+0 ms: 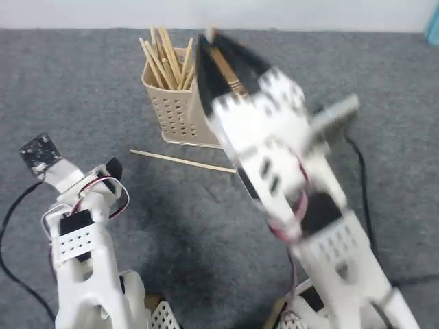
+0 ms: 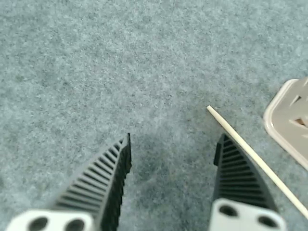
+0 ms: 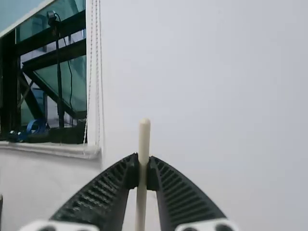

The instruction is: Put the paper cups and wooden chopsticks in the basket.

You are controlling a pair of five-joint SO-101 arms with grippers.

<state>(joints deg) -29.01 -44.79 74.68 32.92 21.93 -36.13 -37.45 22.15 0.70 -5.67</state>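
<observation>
Wooden chopstick [image 3: 144, 132] pinched in right hand [image 3: 142, 166], held above slotted basket [image 1: 180, 113] standing full of sticks. Best lowered tip-first inside rim before release, clear of neighbours. Left hand [image 2: 173, 154]: spread, low over grey surface [image 2: 96, 57]; second chopstick [image 2: 250, 156] lying just beside one finger.

High view: right arm [image 1: 288, 164] blurred, covering the right side of the basket [image 1: 175, 113]. Left wrist view: basket cut by frame edge; loose chopstick [image 2: 250, 155] runs off frame. Right wrist view: held chopstick [image 3: 143, 139] lower end cut off
</observation>
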